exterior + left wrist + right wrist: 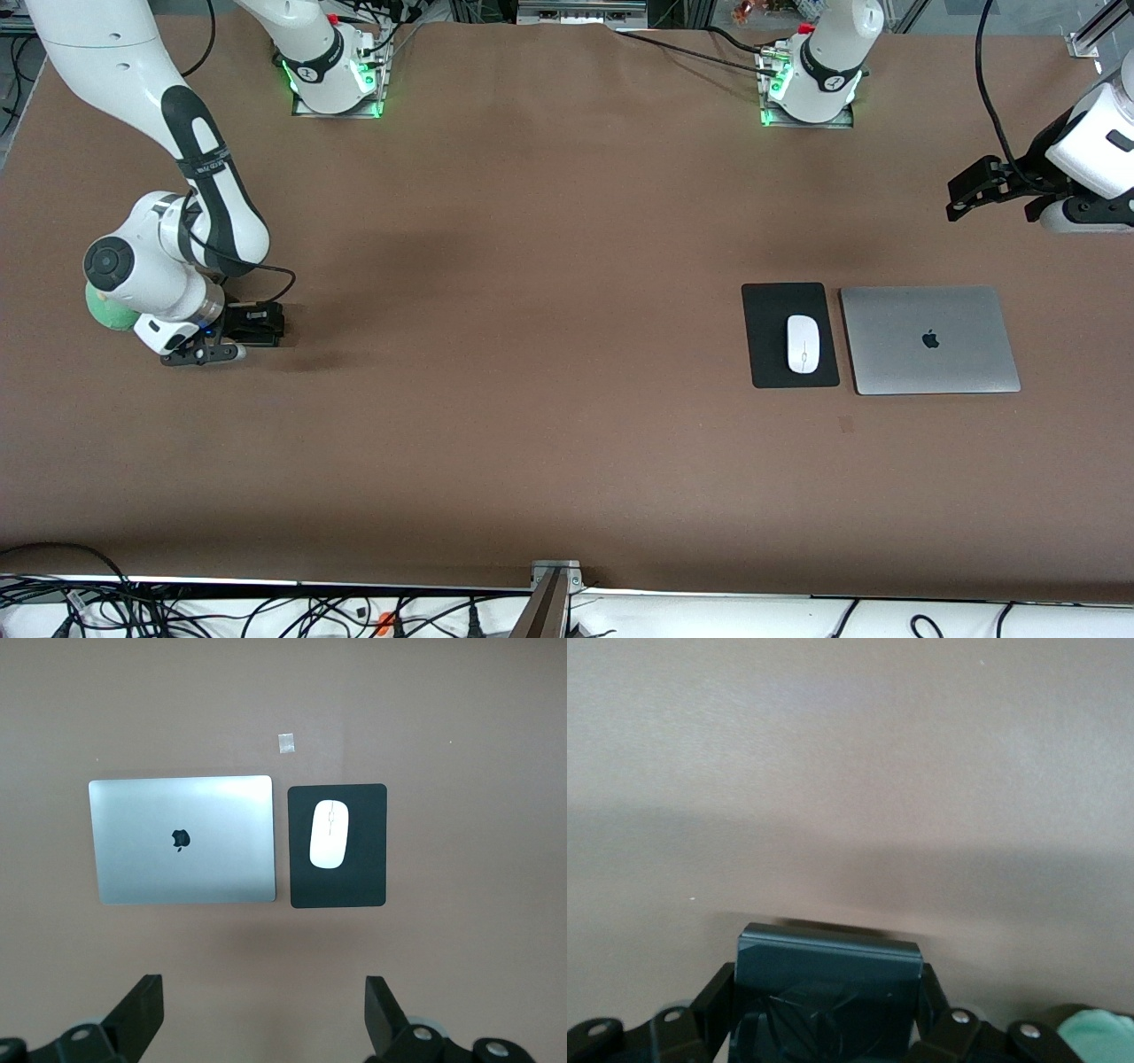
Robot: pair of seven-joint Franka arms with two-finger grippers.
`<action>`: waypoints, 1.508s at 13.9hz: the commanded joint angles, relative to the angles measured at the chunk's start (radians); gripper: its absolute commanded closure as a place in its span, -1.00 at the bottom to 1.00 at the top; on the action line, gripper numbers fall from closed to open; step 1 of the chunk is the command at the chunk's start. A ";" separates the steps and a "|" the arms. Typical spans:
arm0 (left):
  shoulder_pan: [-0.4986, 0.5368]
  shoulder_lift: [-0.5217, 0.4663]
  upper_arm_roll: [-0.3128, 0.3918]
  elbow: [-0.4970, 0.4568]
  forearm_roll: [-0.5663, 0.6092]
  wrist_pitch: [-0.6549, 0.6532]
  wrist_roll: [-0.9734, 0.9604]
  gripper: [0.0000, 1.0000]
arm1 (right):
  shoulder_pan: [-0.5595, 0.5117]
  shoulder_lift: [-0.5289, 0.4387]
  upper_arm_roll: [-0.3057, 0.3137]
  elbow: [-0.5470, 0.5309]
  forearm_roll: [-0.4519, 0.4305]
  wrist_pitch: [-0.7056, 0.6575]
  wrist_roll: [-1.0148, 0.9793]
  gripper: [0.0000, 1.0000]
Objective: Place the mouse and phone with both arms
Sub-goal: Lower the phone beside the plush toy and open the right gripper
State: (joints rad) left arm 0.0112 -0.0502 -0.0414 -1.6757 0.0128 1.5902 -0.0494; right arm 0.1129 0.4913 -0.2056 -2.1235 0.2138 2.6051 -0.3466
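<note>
Front view, items listed from the camera's edge of the desk (549,266) outward.

1. Closed silver laptop (929,339), lying flat toward the left arm's end of the desk, logo up.
2. Black pad (767,337), flat, just beside the laptop on the side toward the right arm's end; a narrow strip of desk shows between them.
3. Mouse (803,344), white, lying on the black pad, roughly centred, long axis running nearer-to-farther from the front camera.
4. Small pale scrap (285,742) on the bare desk near the pad and laptop; faint in the front view, clearer in the left wrist view.
5. Right claw (252,332), low over the desk at the right arm's end, clamped on the phone (262,322). Right wrist view shows the dark slab (828,988) held between both fingers, one edge pointing out over the brown surface.
6. Green soft object (104,306), partly hidden under the right arm's wrist; kind not identifiable.
7. Left claw (961,197), raised in the air near the desk edge at the left arm's end, fingers (142,1010) spread wide with nothing between them. Its wrist camera looks down on laptop (182,840), pad (365,846) and mouse (329,835).
</note>
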 commanded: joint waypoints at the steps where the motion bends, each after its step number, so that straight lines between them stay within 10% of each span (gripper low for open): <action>1: 0.009 -0.007 -0.002 0.008 -0.019 -0.004 0.008 -1.00 | -0.002 -0.036 0.002 -0.061 0.038 0.056 -0.038 0.46; 3: 0.009 -0.007 -0.002 0.008 -0.019 -0.004 0.006 -1.00 | -0.002 -0.039 0.002 -0.069 0.038 0.053 -0.058 0.43; 5: 0.009 -0.007 0.000 0.008 -0.019 -0.004 0.006 -1.00 | -0.001 -0.039 0.002 -0.066 0.038 0.050 -0.068 -0.99; 13: 0.007 -0.007 -0.002 0.008 -0.019 -0.004 0.006 -1.00 | 0.004 -0.089 0.006 0.219 0.045 -0.449 0.023 -1.00; 21: 0.006 0.004 -0.011 0.025 -0.017 -0.002 0.002 -1.00 | -0.001 -0.385 0.011 0.281 -0.045 -0.765 0.161 -1.00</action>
State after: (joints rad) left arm 0.0133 -0.0501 -0.0478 -1.6746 0.0128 1.5902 -0.0501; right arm 0.1199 0.1892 -0.2009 -1.8347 0.2188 1.9102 -0.2338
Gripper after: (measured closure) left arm 0.000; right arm 0.000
